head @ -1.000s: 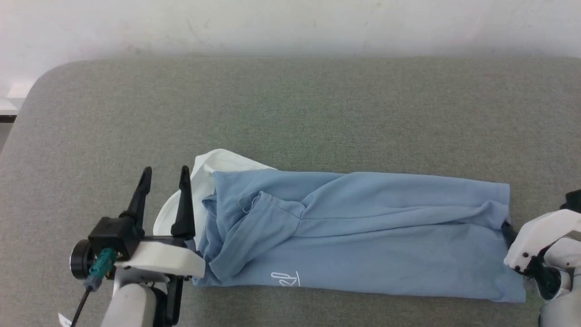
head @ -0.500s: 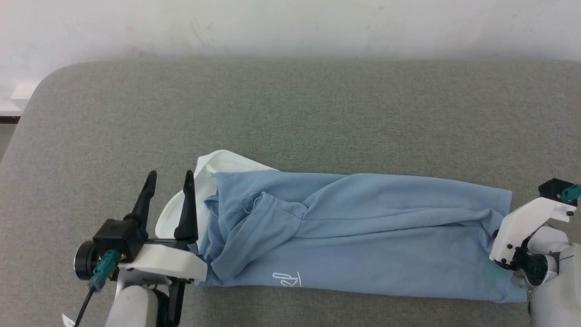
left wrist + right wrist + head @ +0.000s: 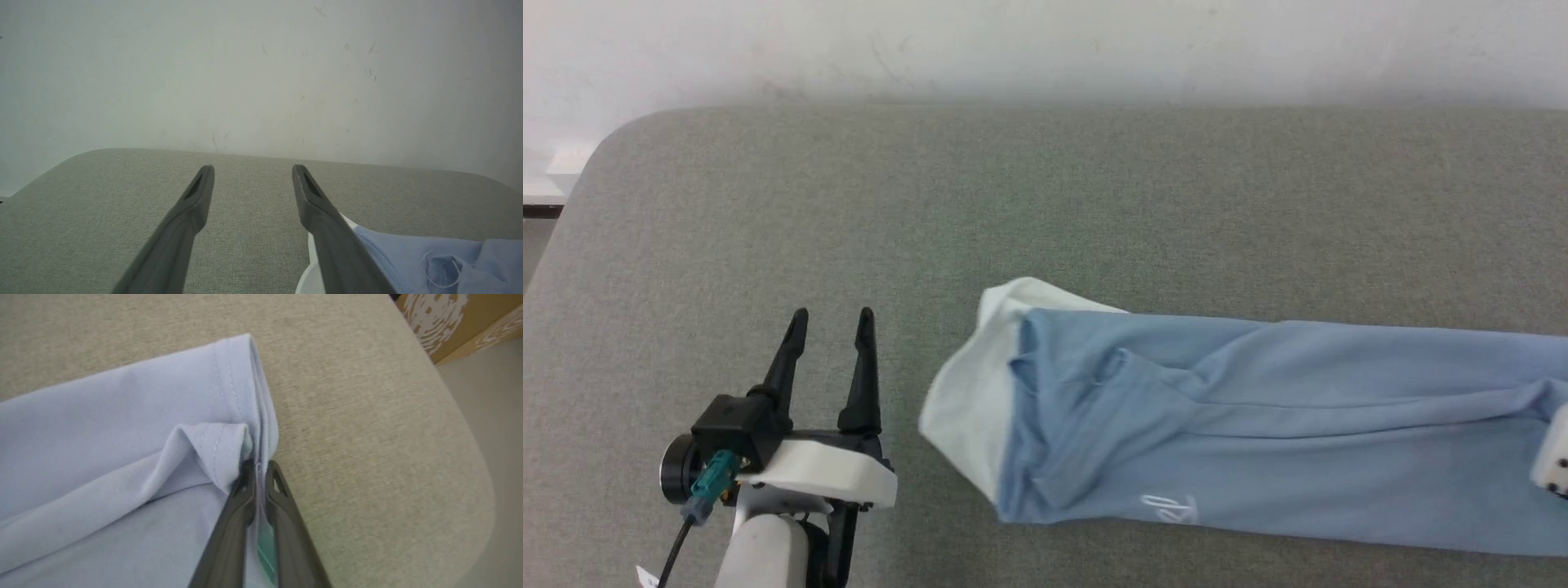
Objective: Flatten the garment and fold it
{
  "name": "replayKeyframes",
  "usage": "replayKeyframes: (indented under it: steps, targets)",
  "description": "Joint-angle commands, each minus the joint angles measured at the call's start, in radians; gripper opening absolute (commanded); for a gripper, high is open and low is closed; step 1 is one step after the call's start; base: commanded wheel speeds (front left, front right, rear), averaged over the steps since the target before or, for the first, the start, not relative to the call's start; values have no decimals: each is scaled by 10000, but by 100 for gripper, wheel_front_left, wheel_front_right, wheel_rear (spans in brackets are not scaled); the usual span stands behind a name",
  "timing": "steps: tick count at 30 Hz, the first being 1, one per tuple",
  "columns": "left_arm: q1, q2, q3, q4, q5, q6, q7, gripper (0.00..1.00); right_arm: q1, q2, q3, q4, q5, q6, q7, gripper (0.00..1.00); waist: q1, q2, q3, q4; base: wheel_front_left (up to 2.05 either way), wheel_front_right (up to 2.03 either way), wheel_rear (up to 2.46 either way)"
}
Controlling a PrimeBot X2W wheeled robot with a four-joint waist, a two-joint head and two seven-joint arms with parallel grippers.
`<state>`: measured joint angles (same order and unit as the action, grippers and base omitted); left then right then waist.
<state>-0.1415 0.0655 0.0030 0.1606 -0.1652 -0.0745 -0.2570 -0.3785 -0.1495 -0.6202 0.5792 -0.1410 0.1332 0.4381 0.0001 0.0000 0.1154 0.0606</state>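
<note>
The garment [image 3: 1258,425], a light blue polo with a white collar end [image 3: 968,400] and a small white logo [image 3: 1172,508], lies as a long folded strip across the grey table, running off the right edge of the head view. My left gripper [image 3: 832,318] stands open over bare table, left of the collar and apart from it; in the left wrist view its fingers [image 3: 192,204] are spread and the garment [image 3: 429,261] lies at lower right. My right gripper [image 3: 258,467] is shut on the garment's hem edge [image 3: 245,396], cloth pinched between the fingers. Its white housing [image 3: 1553,449] shows at the head view's right edge.
The grey padded table [image 3: 1013,204] has a rounded far-left corner and meets a white wall [image 3: 1045,41]. In the right wrist view the table's rounded edge [image 3: 470,457] lies close to the right of the hem, with floor and a cardboard box [image 3: 449,318] beyond.
The right gripper has shut on the hem and pulled the garment to the right, dragging the collar away from the left gripper. The left gripper has stayed open and still.
</note>
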Motion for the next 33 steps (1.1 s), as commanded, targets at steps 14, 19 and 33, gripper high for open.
replayKeyframes:
  steps: [14,19,33]
  targets:
    - [138,-116,197,-10,217,-208,-47,100,566,773,427,-2238,-215,-25,1813,0,-1,0,-209,151,0,0,0]
    - [210,-125,257,6,267,-256,-47,100,1716,908,2316,-5424,1640,-25,3842,0,-1,0,-269,174,0,0,0]
    - [-52,-146,51,-39,306,-312,-47,100,1796,712,8313,-9254,3663,-25,5088,0,-1,0,68,491,0,0,0]
